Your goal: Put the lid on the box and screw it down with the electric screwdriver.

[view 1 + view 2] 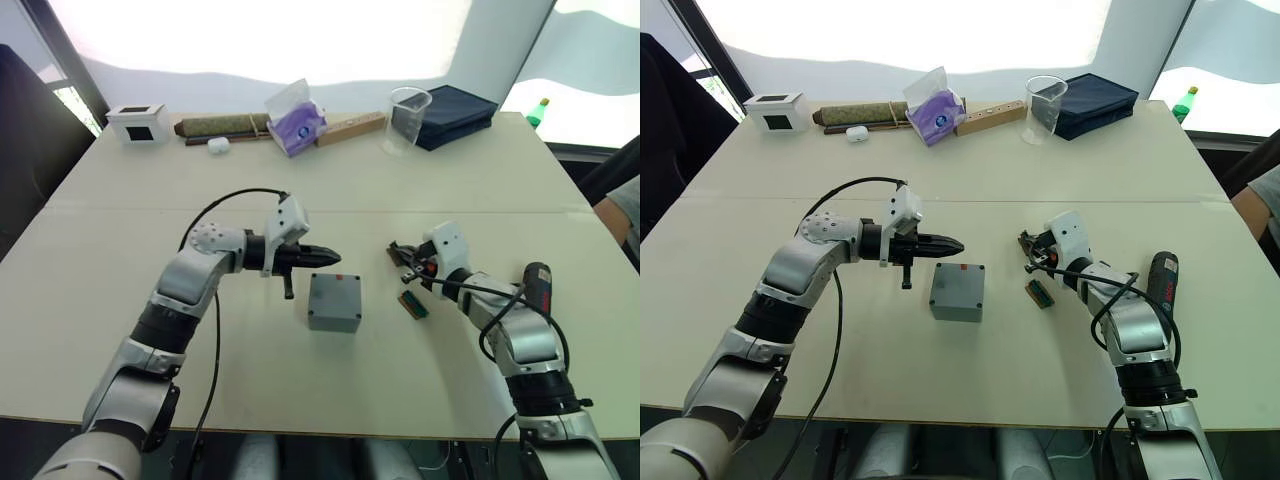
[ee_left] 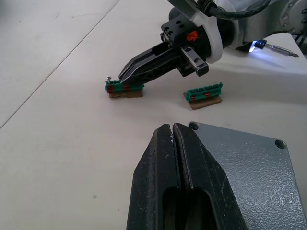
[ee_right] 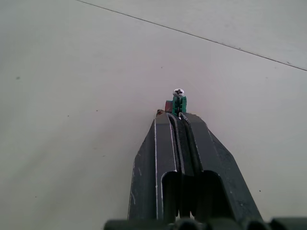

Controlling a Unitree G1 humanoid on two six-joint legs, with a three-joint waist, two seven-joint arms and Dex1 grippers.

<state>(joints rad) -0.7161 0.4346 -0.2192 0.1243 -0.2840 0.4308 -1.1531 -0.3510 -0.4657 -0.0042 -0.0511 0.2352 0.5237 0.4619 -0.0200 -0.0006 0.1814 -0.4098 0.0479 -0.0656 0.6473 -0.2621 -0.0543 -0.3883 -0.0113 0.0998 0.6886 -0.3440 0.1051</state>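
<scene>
The box sits mid-surface with the lid lying on top of it, so the box's hollow is hidden and I can't tell whether the corner holes hold screws; in my left wrist view the lid is cut off at the edge and partly covered by my own fingers. My left hand hangs just above the box's far left corner, its two black fingers pressed together with nothing between them. My right hand is off to the right of the box, fingers closed to a narrow slit, their tips at a small green and brown terminal strip with a screw standing at its end; whether I actually grip the strip or only touch it is hard to make out. A second green strip lies on the surface between the box and my right forearm. The electric screwdriver lies further right of the box, beside my right forearm, partly hidden by the arm and its cable; its lit tip shows behind my right hand. The surface is pale, with a seam running across beyond the box.
</scene>
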